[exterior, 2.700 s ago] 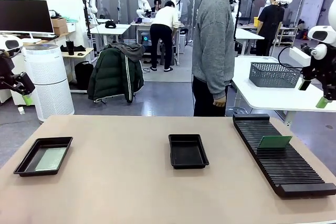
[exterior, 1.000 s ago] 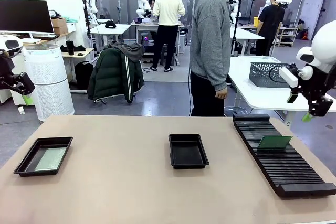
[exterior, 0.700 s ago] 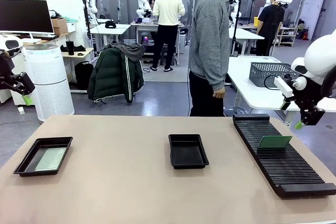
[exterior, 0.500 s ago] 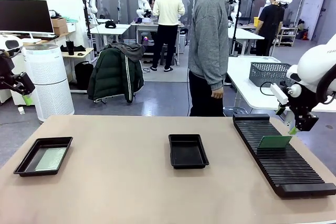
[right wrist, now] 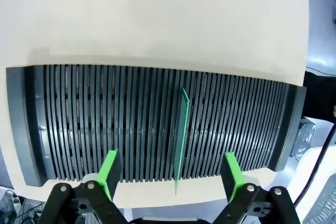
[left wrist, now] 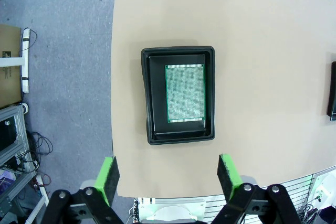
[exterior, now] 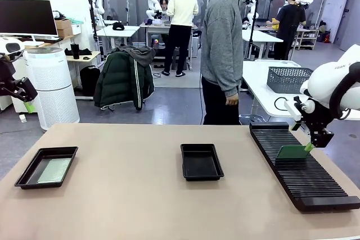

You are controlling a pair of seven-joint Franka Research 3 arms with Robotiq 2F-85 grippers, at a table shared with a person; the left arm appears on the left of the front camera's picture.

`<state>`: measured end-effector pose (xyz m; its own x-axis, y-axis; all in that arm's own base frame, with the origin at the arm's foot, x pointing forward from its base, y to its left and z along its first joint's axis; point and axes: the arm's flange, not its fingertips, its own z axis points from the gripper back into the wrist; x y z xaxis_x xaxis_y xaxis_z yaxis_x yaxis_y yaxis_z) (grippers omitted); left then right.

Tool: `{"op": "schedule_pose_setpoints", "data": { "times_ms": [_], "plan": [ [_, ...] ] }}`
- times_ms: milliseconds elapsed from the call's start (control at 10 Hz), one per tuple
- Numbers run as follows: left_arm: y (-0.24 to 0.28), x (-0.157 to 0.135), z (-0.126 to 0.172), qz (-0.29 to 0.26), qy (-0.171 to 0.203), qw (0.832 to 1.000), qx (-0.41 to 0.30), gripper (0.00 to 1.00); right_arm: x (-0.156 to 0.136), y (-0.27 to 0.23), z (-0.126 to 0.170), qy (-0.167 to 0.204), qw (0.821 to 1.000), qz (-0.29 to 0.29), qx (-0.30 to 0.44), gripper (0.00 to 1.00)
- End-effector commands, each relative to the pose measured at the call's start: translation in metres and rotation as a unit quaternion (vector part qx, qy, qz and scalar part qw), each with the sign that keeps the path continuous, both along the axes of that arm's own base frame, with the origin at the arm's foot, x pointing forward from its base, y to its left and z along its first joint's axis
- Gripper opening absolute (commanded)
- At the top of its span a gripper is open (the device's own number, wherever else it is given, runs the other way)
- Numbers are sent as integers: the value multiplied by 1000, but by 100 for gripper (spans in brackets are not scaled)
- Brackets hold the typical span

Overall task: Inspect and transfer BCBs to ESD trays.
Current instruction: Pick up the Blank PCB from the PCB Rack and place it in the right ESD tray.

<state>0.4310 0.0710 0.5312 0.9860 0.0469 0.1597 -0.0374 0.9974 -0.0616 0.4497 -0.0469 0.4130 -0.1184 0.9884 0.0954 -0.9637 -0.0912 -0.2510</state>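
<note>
Since the earlier front view your right arm has come down from high at 3 o'clock. The right fingers [exterior: 308, 147] now sit just beside the top corner of the standing BCB [exterior: 293, 151]; you cannot tell whether they touch it. In the right wrist view these fingers are spread, green pads well apart. The thin green BCB shows edge-on between them, upright in one slot of the long, ribbed black rack [right wrist: 105, 119] at 3 o'clock on the matte tan worktop [exterior: 129, 195]. Your left fingers [left wrist: 107, 174] are likewise spread, high at 9 o'clock. They look down on a shallow black tray [left wrist: 147, 98] whose flared rim and rounded corners frame a second BCB [left wrist: 185, 93], lying flat with its speckled face up. An identical tray [exterior: 201, 162] lies at the worktop's centre.
</note>
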Motion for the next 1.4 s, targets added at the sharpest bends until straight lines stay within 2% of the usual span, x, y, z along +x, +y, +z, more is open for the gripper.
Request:
{"op": "schedule_pose_setpoints", "data": {
  "times_ms": [0,800,1300],
  "plan": [
    [1,0,-1,-2,-1,1000,0,100,5,-5,-15,-16,1000,9,-3,100],
    [1,0,-1,-2,-1,1000,0,100,14,-19,-52,-52,998,-37,-4,98],
    [1,0,-1,-2,-1,1000,0,100,14,-23,-56,-56,997,-49,10,66]
  ]
}}
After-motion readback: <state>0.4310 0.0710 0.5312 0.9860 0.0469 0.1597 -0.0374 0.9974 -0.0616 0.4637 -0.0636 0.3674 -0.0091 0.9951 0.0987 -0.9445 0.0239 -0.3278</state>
